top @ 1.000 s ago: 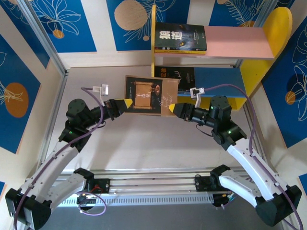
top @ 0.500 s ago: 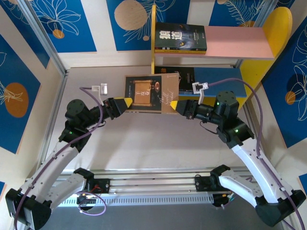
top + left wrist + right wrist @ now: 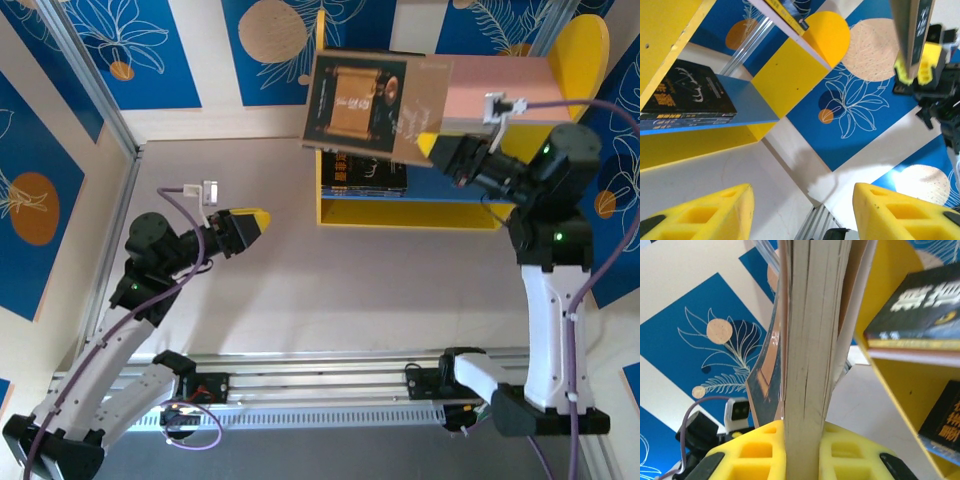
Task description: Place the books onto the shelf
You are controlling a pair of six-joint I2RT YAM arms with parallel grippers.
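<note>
Brown book [image 3: 375, 108] hangs above the shelf [image 3: 575, 60], pinched by the right gripper [image 3: 431, 149]; left gripper [image 3: 254, 218] spread, empty.

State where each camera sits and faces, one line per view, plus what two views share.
Top external: above and behind the bases, looking down on the table, shelf and both arms; left gripper open, right gripper clamping the brown book.
Left wrist: on that wrist, facing the shelf's lower tier; own yellow fingers below.
Right wrist: on that wrist, looking along the book's page edge; own fingers below.
Shared: both wrist views show the shelf and the book.
</note>
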